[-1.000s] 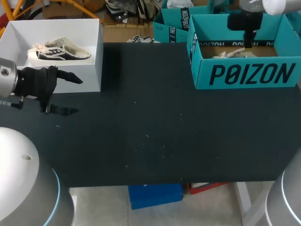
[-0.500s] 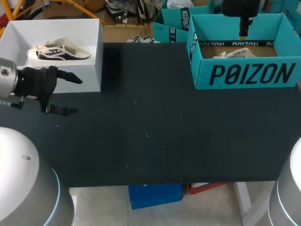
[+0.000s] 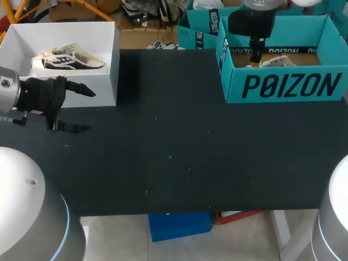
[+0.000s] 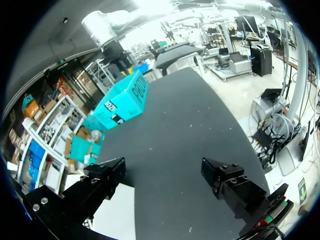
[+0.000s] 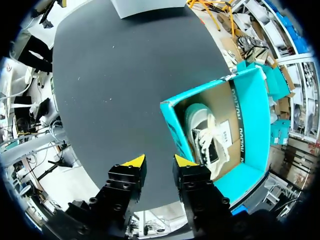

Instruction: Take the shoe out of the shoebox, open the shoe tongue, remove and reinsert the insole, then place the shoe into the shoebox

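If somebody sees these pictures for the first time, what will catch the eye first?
The bright teal shoebox at the table's far right stands out, a pale shoe inside and the right gripper hanging above its left part. At the far left, a white box holds another shoe, with the left gripper close by.

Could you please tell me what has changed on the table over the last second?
The right gripper slid toward the robot's left across the teal shoebox. It is now over the box's left end, next to the pale shoe inside, with its jaws slightly apart and empty. Nothing was grasped or released. The left gripper and the white box with its dark-sided shoe stayed put.
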Tool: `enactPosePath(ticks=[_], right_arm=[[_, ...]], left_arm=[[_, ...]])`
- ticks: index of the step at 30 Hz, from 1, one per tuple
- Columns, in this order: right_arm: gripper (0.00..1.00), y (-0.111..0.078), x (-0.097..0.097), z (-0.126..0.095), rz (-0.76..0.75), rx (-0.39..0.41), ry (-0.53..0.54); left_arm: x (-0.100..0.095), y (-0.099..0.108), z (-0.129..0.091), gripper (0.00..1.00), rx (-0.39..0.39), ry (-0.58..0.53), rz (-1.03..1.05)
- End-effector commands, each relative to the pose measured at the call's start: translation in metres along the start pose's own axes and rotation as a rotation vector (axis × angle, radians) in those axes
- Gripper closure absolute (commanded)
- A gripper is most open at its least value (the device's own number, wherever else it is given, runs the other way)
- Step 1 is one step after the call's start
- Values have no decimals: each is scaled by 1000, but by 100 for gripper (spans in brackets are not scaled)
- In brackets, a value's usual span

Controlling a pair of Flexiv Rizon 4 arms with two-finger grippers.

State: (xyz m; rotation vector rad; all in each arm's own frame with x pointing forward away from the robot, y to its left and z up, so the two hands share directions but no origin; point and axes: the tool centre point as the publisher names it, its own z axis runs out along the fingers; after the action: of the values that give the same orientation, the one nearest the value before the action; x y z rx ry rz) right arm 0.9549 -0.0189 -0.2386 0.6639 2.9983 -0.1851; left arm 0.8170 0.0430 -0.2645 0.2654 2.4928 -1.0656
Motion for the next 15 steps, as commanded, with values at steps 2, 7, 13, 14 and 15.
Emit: enactPosePath(ticks=[2,7,13,14,15], right_arm=[[64,1,43,29,76,-5,-7],[65,2,54,52,193,-45,18],[0,-2,47,58,301,-69,-30],[0,-2,45,57,304,-83,-32],[0,-2,45,57,310,-78,-25]], left_arm=[[2,0,0,0,-2,-5,2],[2,0,0,0,-2,-5,2],[2,0,0,0,-2,-5,2],[2,0,0,0,-2,-5,2],[2,0,0,0,-2,-5,2]])
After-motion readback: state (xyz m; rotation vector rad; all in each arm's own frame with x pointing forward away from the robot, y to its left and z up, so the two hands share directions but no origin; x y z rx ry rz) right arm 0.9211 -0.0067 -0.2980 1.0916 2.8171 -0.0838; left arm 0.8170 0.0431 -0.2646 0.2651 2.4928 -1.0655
